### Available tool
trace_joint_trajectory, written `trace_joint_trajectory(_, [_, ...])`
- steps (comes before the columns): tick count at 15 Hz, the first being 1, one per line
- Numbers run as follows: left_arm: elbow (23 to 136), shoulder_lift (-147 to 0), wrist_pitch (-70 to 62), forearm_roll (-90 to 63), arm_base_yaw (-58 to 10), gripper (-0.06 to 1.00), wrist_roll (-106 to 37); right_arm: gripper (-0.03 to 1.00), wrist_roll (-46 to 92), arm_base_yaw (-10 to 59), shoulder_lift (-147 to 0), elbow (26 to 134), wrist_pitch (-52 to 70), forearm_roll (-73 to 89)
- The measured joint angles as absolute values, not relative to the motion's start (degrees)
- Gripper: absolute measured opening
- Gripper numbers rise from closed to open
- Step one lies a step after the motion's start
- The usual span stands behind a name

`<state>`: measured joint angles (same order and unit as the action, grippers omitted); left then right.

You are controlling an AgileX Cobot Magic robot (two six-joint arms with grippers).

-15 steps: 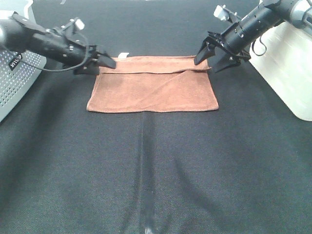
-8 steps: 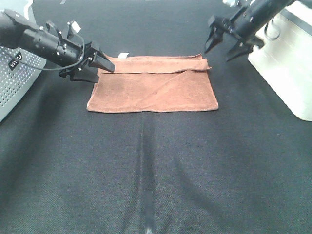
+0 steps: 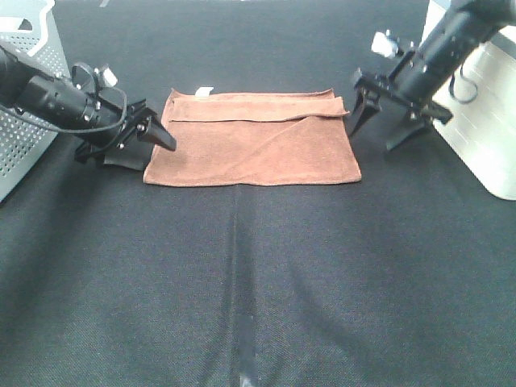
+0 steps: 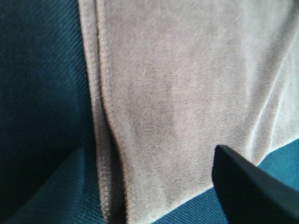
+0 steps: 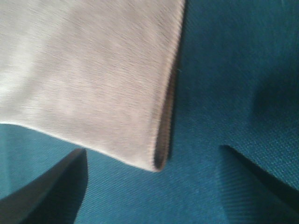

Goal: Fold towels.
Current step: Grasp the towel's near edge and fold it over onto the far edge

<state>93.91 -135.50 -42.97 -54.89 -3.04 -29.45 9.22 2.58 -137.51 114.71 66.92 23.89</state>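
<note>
The reddish-brown towel (image 3: 254, 145) lies flat on the black cloth, folded over, with a narrow band along its far edge and a small white tag (image 3: 205, 91) at the far left corner. My left gripper (image 3: 147, 150) is open, low at the towel's left edge near its near corner. The left wrist view shows the layered towel edge (image 4: 187, 93) between its fingers (image 4: 252, 186). My right gripper (image 3: 380, 131) is open, just right of the towel's right edge. The right wrist view shows a towel corner (image 5: 93, 70) between its fingers (image 5: 261, 177). Neither holds anything.
A grey perforated basket (image 3: 28, 89) stands at the far left. A white bin (image 3: 484, 129) stands at the right, close behind the right arm. The black cloth (image 3: 258, 282) covers the table.
My left gripper moved from the towel's far left corner nearer along the left edge. My right gripper rose away, then came down beside the right edge. The towel has not moved.
</note>
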Motion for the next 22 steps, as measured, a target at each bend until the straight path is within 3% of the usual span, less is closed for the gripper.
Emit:
trace_joint_trajectory(6, [93.9, -135.2, -39.2, -53.6, -3.0, 0.72, -25.8, 0.71, 11.6, 2.6, -137.3, 108.2, 60.5, 23.3])
trace_joint_trajectory(15, [94.4, -136.3, -37.6, -53.7, -5.8, 0.72, -25.3, 0.69, 15.0, 2.7, -139.5, 107.9, 58.9, 28.6])
trace_joint_trajectory(16, [94.4, -136.3, -37.2, -53.7, -6.6, 0.71, -25.3, 0.65, 15.2, 2.9, -139.6, 107.9, 58.4, 29.4])
trace_joint_trajectory(18, [94.4, -136.5, -37.2, -53.8, -7.2, 0.59, -25.2, 0.47, 15.3, 4.4, -140.1, 107.9, 57.1, 30.2])
trace_joint_trajectory(20, [94.4, -137.1, -37.7, -53.9, -7.2, 0.40, -24.8, 0.24, 15.2, 4.8, -140.7, 107.9, 56.7, 30.5])
trace_joint_trajectory(22, [94.2, -137.5, -39.7, -53.1, -7.3, 0.12, -24.5, 0.02, 14.0, 4.8, -140.7, 107.8, 56.7, 30.6])
